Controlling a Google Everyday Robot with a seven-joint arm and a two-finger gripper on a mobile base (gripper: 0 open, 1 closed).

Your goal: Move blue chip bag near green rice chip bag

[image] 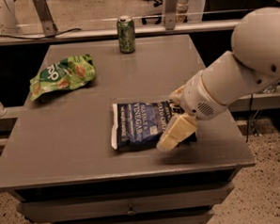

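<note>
Looking at the single camera view, I count one grey table (76, 145), and on it three things: one blue chip bag (138, 125), one green rice chip bag (62, 75) and one green drink can (126, 34). The blue chip bag lies flat a little toward 5 o'clock from the middle of the table, with its white letters facing up. The green rice chip bag lies crumpled at 10 o'clock, near the left edge, well apart from the blue one. The can stands upright at 12 o'clock, close to the far edge. One white arm (241, 75) comes in from 3 o'clock. Its one gripper (174, 131) is low over the 3 o'clock end of the blue chip bag and covers that end. The gripper is mostly open, not grasping the bag; whether it is closing I cannot tell. Under the tabletop I see two drawer fronts (128, 204), one above the other.
</note>
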